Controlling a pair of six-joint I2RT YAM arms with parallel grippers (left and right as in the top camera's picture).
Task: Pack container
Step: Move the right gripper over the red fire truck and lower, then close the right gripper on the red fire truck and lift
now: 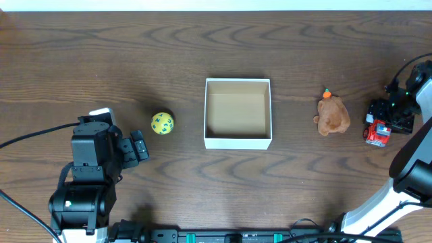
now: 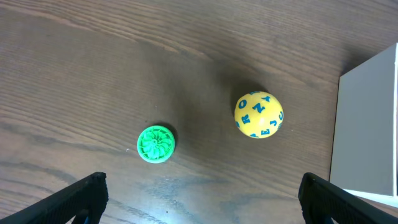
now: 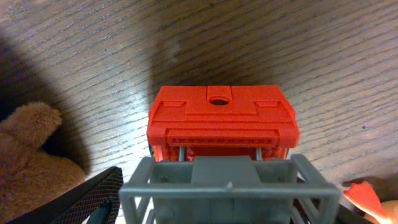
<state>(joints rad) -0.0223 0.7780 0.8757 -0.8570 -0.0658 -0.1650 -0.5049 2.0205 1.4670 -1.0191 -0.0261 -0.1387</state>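
The container [image 1: 237, 141], a square white-walled box with a tan inside, stands empty mid-table; its white wall shows in the left wrist view [image 2: 367, 124]. A yellow ball with blue letters [image 1: 162, 123] [image 2: 259, 114] and a green ridged disc [image 2: 155, 144] lie left of it. My left gripper [image 1: 139, 146] [image 2: 202, 202] is open and empty just short of them. A brown plush toy [image 1: 333, 116] [image 3: 28, 155] lies right of the container. My right gripper [image 1: 382, 127] [image 3: 211, 202] straddles a red and grey toy truck [image 1: 378, 133] [image 3: 221, 121] resting on the table, its fingers still open around the truck's sides.
The dark wood table [image 1: 216, 54] stretches back to a pale far edge. The right arm's white link [image 1: 412, 169] runs along the right side. The left arm's base [image 1: 81, 196] sits at the front left.
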